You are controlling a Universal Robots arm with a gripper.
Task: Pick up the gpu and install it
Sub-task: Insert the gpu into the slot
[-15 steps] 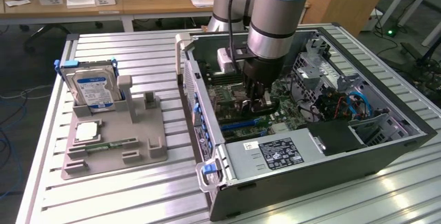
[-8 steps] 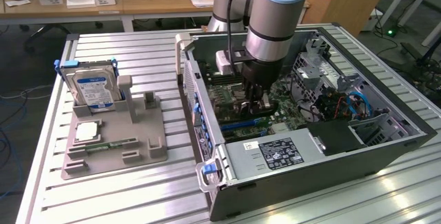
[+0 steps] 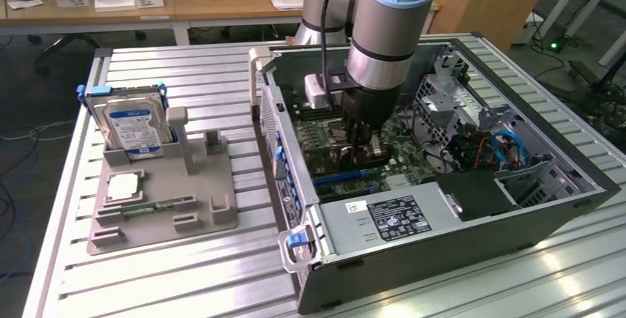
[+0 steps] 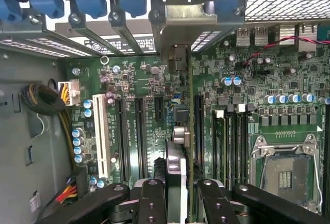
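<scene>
Gripper (image 4: pixel 180 198) jaws clamp the gpu (image 4: pixel 176 167) edge-on (silver bracket (image 4: pixel 188 25) at the far end) over the motherboard (image 4: pixel 134 105).

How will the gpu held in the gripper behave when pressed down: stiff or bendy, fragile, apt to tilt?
Likely stiff: the gpu stands straight, edge-on, between the fingers of the gripper. Probably fragile: a thin board with exposed parts, above the crowded motherboard. It might tilt, since it seems held by one edge.
</scene>
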